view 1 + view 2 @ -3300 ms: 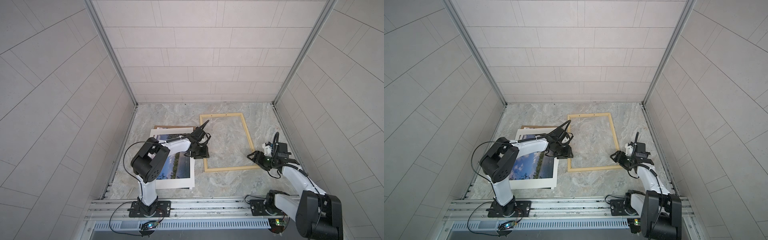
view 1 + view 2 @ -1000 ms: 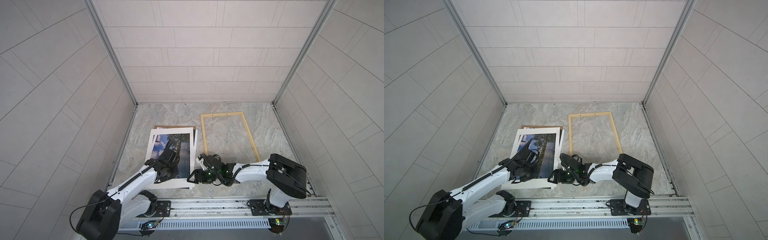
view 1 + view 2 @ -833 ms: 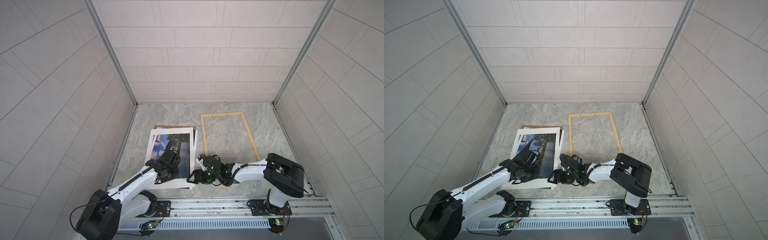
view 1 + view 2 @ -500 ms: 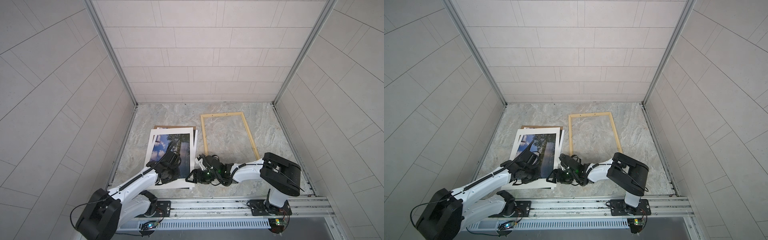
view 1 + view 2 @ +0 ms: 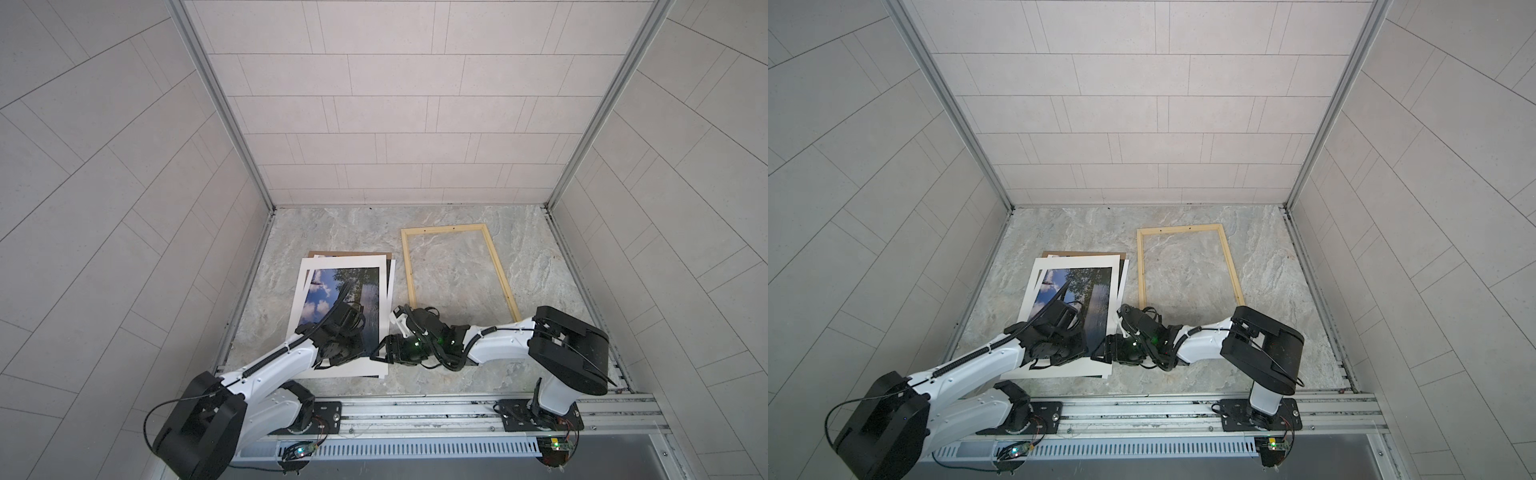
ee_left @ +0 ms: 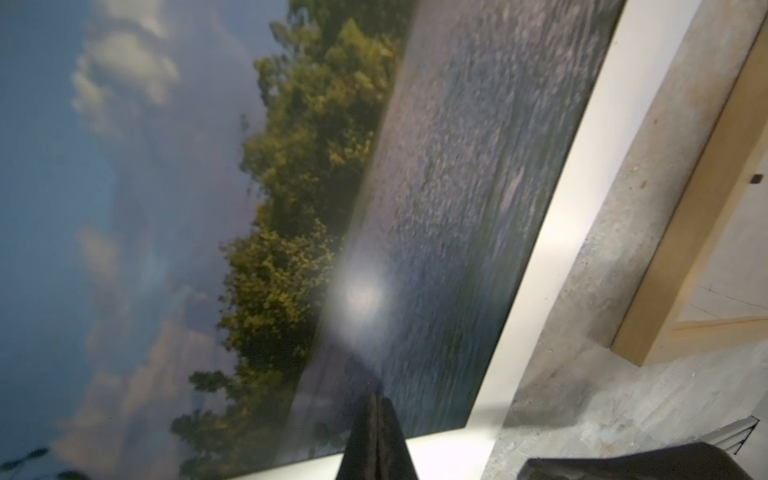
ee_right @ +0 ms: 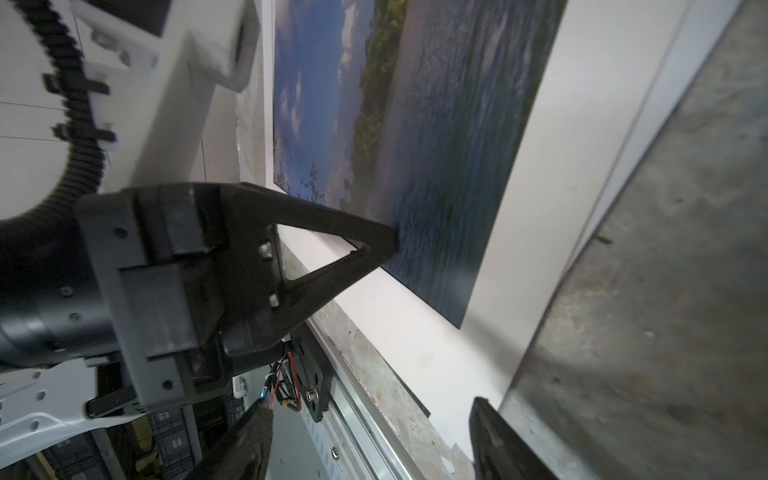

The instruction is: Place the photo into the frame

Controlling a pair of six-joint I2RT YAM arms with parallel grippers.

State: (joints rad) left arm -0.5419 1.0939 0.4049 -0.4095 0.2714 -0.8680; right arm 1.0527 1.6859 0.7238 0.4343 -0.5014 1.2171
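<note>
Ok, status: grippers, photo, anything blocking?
Left gripper shut, tip pressing the large sky-and-water print. Right gripper open by its near corner. Pale wooden rectangular frame empty alongside. Nothing blocking.

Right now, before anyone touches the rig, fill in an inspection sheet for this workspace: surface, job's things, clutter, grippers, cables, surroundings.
surface: grey marbled tabletop, flat.
photo: face up on the left, on white sheets over a brown backing board; outside the frame.
frame: pale wood, flat on the right, apart from the photo; only tabletop shows inside it.
clutter: nothing seen.
left gripper: shut, tip on the photo by its near edge.
right gripper: open at the stack's near right corner, holding nothing.
cables: black conduit along the left arm; black leads bunched at the right wrist.
surroundings: tiled walls on three sides; metal rail in front.
</note>
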